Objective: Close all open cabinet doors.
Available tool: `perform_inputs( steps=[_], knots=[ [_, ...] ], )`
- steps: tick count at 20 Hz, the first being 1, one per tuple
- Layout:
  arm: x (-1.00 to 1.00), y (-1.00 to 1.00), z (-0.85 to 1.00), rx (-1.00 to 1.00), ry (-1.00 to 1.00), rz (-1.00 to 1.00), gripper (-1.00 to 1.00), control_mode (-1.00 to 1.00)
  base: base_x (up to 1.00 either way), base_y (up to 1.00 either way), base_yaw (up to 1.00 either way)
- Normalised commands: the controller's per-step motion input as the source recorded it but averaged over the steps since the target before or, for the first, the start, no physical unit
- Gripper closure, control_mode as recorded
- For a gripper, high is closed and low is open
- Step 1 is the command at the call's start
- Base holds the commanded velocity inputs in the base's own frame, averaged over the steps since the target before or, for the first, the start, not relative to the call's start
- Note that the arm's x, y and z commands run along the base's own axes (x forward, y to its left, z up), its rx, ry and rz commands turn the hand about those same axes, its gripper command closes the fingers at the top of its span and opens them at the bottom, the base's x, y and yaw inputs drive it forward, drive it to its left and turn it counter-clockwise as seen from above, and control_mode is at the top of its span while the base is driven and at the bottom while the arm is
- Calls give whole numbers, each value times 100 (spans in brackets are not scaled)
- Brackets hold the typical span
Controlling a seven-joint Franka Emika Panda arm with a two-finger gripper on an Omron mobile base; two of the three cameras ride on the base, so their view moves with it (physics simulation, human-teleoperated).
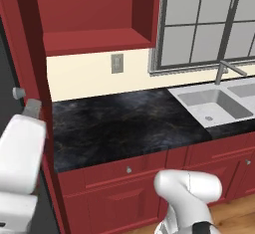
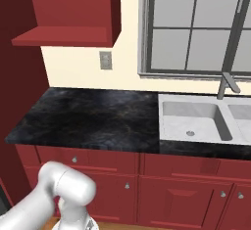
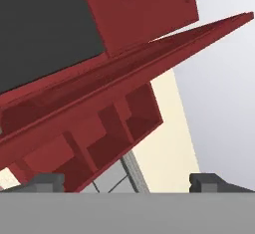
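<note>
One dark-red cabinet door [image 1: 36, 54] stands swung open toward me at the left of the wall cabinet [image 1: 94, 14], whose bare shelves show. Its small silver knob [image 1: 18, 92] sits low on its left face. In the right base view the same door [image 2: 22, 87] is a dark slab at the left, beside the open cabinet [image 2: 68, 9]. In the hand view the door [image 3: 149, 58] runs edge-on from lower left to upper right, above the cabinet's shelves [image 3: 104, 143]. My gripper [image 3: 128, 183] is open and empty, looking up at the door from below without touching it.
Below lies a black counter [image 1: 124, 123] with a steel sink [image 1: 214, 103] and faucet [image 1: 226, 71] at the right under a window [image 1: 209, 19]. Red drawer fronts [image 1: 124, 171] run along the counter's front. An outlet [image 1: 117, 62] is on the cream wall.
</note>
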Motion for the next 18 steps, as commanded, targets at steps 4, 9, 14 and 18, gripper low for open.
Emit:
perform_inputs(
  steps=[4, 9, 14, 18],
  knots=[
    [18, 31, 0, -13, 0, -29, -100, -100, 0, 0, 0],
    [52, 21, 0, -8, 5, -28, -100, -100, 0, 0, 0],
    [31, -9, -2, 0, 4, -8, -100, -100, 0, 0, 0],
    [45, -9, -12, 0, 11, 0, -100, -100, 0, 0, 0]
  ],
)
